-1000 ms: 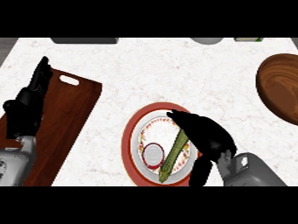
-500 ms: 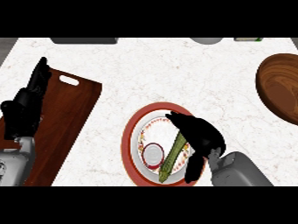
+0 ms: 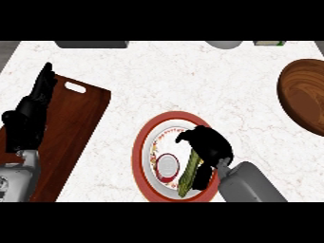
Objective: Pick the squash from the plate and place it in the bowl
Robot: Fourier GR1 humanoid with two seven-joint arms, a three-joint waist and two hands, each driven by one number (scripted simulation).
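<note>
Right hand (image 3: 208,144) curled over the squash (image 3: 189,173), which lies on the plate (image 3: 142,156) just beneath its fingers. Bowl (image 3: 315,104) stands well apart, up-right. Left hand (image 3: 31,111) rests with straight fingers over the cutting board (image 3: 77,118).

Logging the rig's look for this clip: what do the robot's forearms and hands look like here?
Both forearms are light grey, smooth shells entering from the lower edge. Each ends in a black robot hand with fingers and a thumb: the left robot hand and the right robot hand. The left forearm carries a small dark marking panel near the lower edge. No cables or sleeves show.
</note>
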